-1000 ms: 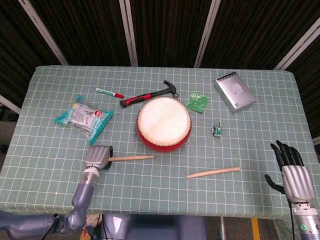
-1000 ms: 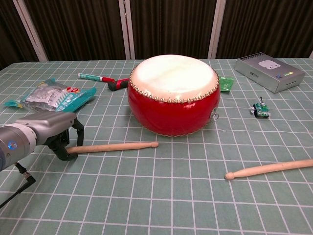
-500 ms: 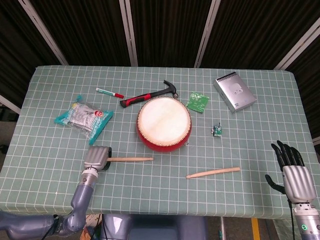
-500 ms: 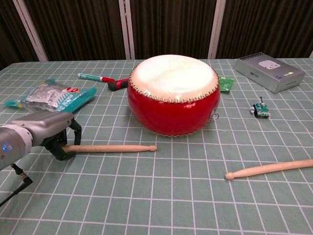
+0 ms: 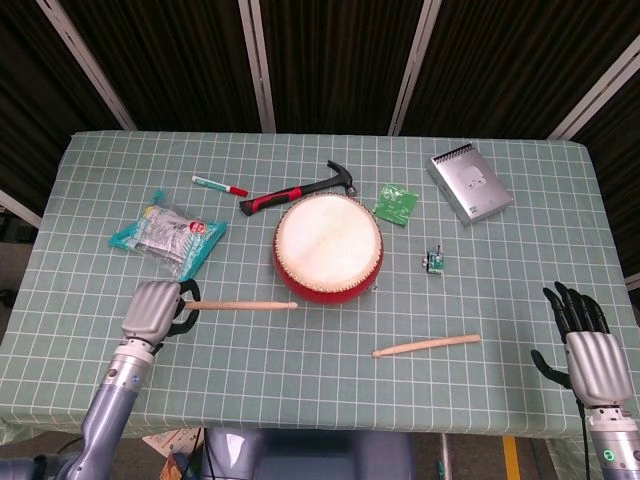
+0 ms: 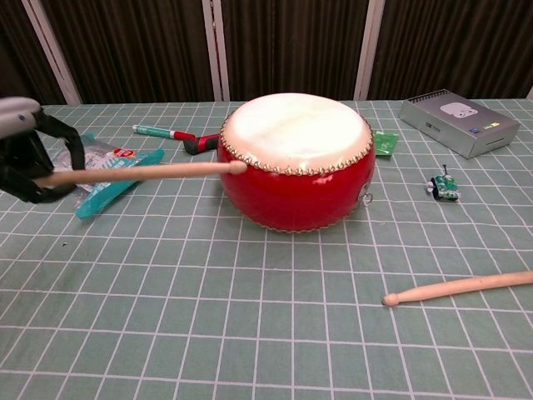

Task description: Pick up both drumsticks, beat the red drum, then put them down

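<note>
The red drum with its pale skin stands mid-table. My left hand grips one wooden drumstick by its butt and holds it lifted off the cloth, its tip close to the drum's left side. The second drumstick lies flat on the table in front of the drum, toward the right. My right hand hovers at the table's right front corner with its fingers spread and nothing in it, well apart from that stick.
Behind the drum lie a red-handled hammer, a marker pen and a small green packet. A snack packet sits at the left, a grey box at the back right, a small toy right of the drum.
My left hand has drawn back to the left and raised the drumstick off the table. The right hand and the other stick have stayed put.
</note>
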`<act>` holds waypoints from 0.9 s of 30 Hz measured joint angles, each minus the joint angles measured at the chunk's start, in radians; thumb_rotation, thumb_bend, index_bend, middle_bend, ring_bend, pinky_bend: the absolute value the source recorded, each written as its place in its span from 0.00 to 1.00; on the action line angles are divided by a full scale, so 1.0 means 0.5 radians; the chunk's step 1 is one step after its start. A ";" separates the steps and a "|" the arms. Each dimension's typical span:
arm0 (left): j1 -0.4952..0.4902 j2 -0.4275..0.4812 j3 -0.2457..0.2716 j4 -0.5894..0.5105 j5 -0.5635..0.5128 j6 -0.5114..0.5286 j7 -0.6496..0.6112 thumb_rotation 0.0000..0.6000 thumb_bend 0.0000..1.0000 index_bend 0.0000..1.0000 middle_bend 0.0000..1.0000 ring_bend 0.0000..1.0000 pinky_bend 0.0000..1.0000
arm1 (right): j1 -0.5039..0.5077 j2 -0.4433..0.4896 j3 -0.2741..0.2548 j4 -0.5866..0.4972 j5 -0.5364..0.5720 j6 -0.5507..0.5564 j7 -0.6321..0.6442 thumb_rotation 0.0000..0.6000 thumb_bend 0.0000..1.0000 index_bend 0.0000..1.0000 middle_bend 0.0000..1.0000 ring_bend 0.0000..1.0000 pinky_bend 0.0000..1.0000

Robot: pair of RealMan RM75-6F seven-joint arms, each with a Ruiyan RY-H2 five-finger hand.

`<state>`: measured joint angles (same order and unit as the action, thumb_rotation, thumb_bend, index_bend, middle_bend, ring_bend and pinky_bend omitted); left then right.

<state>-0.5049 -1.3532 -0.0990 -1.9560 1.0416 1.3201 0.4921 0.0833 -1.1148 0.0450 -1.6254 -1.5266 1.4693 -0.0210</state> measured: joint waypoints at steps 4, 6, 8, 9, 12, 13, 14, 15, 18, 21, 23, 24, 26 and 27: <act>0.107 0.229 0.038 -0.108 0.206 0.066 -0.228 1.00 0.51 0.76 1.00 1.00 1.00 | 0.008 0.008 0.001 -0.015 0.008 -0.018 -0.010 1.00 0.31 0.04 0.36 0.44 0.53; 0.164 0.348 0.061 -0.147 0.295 0.093 -0.353 1.00 0.51 0.75 1.00 1.00 1.00 | 0.015 0.007 0.004 -0.016 0.008 -0.026 -0.037 1.00 0.31 0.11 0.56 0.65 0.71; 0.211 0.439 0.084 -0.172 0.359 0.110 -0.443 1.00 0.51 0.75 1.00 1.00 1.00 | 0.025 0.004 0.005 -0.015 0.006 -0.038 -0.075 1.00 0.31 0.20 0.75 0.83 0.84; 0.238 0.491 0.099 -0.184 0.395 0.119 -0.492 1.00 0.51 0.76 1.00 1.00 1.00 | 0.031 0.001 0.004 -0.013 0.003 -0.047 -0.098 1.00 0.31 0.23 0.79 0.87 0.86; 0.285 0.579 0.126 -0.196 0.467 0.135 -0.589 1.00 0.51 0.75 1.00 1.00 1.00 | 0.057 -0.013 -0.003 -0.010 -0.005 -0.093 -0.202 1.00 0.31 0.35 0.93 0.99 0.94; 0.294 0.592 0.130 -0.197 0.479 0.137 -0.615 1.00 0.51 0.75 1.00 1.00 1.00 | 0.071 -0.023 -0.006 -0.009 -0.008 -0.118 -0.252 1.00 0.31 0.37 0.95 1.00 0.95; 0.302 0.604 0.132 -0.197 0.490 0.139 -0.640 1.00 0.51 0.75 1.00 1.00 1.00 | 0.083 -0.032 -0.008 -0.008 -0.010 -0.139 -0.294 1.00 0.31 0.40 0.98 1.00 0.97; 0.310 0.618 0.134 -0.197 0.505 0.139 -0.670 1.00 0.51 0.75 1.00 1.00 1.00 | 0.096 -0.044 -0.010 -0.007 -0.012 -0.161 -0.337 1.00 0.31 0.42 0.99 1.00 0.97; 0.320 0.639 0.132 -0.192 0.526 0.122 -0.710 1.00 0.51 0.75 1.00 1.00 1.00 | 0.148 -0.102 -0.015 0.000 -0.014 -0.248 -0.490 1.00 0.31 0.46 1.00 1.00 0.98; 0.322 0.642 0.122 -0.184 0.524 0.105 -0.720 1.00 0.51 0.75 1.00 1.00 1.00 | 0.201 -0.204 -0.017 0.013 -0.001 -0.343 -0.611 1.00 0.31 0.46 1.00 1.00 0.99; 0.326 0.645 0.117 -0.182 0.524 0.103 -0.724 1.00 0.51 0.75 1.00 1.00 1.00 | 0.231 -0.287 -0.016 0.033 0.022 -0.398 -0.674 1.00 0.31 0.48 1.00 1.00 0.99; 0.328 0.647 0.113 -0.181 0.525 0.103 -0.729 1.00 0.51 0.75 1.00 1.00 1.00 | 0.242 -0.321 -0.016 0.045 0.035 -0.419 -0.699 1.00 0.31 0.48 1.00 1.00 0.99; 0.332 0.650 0.109 -0.180 0.525 0.100 -0.735 1.00 0.51 0.75 1.00 1.00 1.00 | 0.262 -0.400 -0.015 0.078 0.075 -0.462 -0.749 1.00 0.31 0.49 1.00 1.00 1.00; 0.334 0.653 0.107 -0.180 0.526 0.097 -0.739 1.00 0.51 0.75 1.00 1.00 1.00 | 0.268 -0.432 -0.015 0.092 0.095 -0.478 -0.767 1.00 0.31 0.49 1.00 1.00 0.99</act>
<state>-0.3377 -1.0265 -0.0457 -2.0458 1.3044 1.3687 0.1226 0.2173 -1.3310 0.0375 -1.5794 -1.4793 1.2302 -0.4045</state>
